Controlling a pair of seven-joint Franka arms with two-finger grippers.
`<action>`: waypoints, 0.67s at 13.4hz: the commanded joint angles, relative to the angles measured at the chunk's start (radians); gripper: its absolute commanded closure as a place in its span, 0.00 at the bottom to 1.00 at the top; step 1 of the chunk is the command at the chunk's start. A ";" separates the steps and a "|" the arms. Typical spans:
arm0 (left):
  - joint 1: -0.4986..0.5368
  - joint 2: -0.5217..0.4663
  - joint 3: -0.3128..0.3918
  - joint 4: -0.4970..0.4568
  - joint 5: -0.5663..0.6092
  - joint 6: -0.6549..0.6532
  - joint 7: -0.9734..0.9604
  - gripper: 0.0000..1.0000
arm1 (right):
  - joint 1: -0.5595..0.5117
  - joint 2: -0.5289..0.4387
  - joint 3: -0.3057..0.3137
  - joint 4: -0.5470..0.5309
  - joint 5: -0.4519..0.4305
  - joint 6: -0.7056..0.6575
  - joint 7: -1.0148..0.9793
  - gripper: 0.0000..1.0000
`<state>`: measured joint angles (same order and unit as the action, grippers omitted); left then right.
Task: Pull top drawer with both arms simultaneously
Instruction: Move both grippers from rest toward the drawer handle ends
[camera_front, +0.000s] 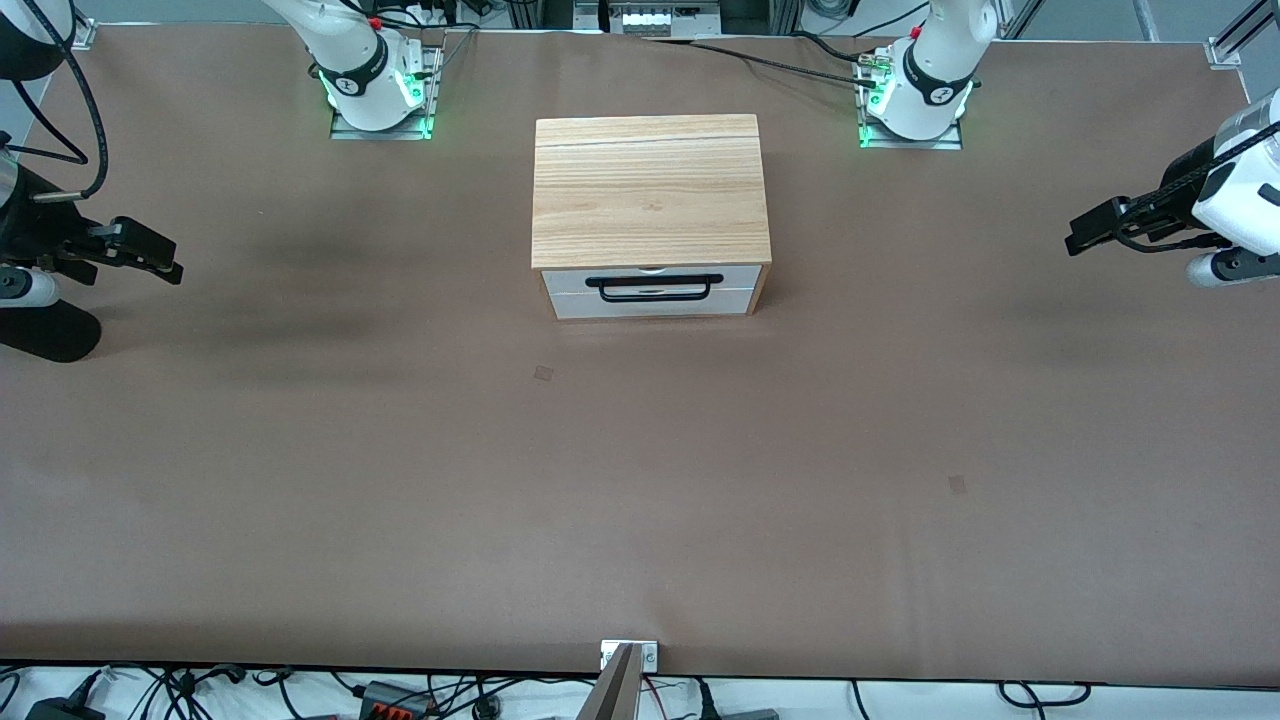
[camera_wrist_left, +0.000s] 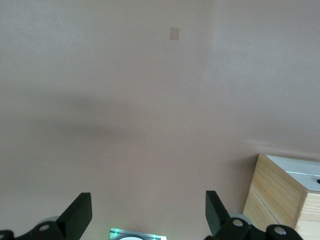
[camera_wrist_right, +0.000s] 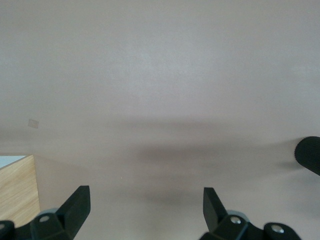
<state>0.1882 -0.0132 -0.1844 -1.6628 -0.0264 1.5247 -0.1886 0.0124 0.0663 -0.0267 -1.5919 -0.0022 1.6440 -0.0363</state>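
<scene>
Both claws hang released, fingers spread wide: the left claw (camera_front: 1085, 232) over bare surface (camera_front: 400, 480) well off the box (camera_front: 650, 190) toward the left arm's end, the right claw (camera_front: 150, 255) likewise toward the right arm's end. So nothing's started, I'd say. The top drawer (camera_front: 650, 278) sits shut in the box's front; next, both need to reach its black handle (camera_front: 655, 288). No readable writing anywhere.

Only obstacle on your table (camera_front: 300, 480): the wooden box (camera_front: 650, 190), at 12 o'clock from table centre. Its drawer fronts face 6 o'clock onto bare surface. Open lanes run in from 3 and 9 o'clock.
</scene>
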 joint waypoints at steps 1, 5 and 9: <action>0.010 0.016 -0.001 0.035 -0.024 -0.023 0.078 0.00 | -0.002 -0.026 0.007 -0.017 -0.015 -0.004 0.007 0.00; 0.011 0.018 0.000 0.037 -0.024 -0.023 0.133 0.00 | -0.003 -0.017 0.010 -0.016 -0.013 0.006 0.010 0.00; 0.007 0.031 -0.001 0.058 -0.026 -0.024 0.133 0.00 | 0.011 -0.013 0.014 -0.014 -0.012 -0.003 0.010 0.00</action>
<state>0.1904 -0.0126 -0.1842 -1.6608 -0.0264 1.5247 -0.0818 0.0164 0.0669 -0.0181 -1.5925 -0.0022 1.6445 -0.0363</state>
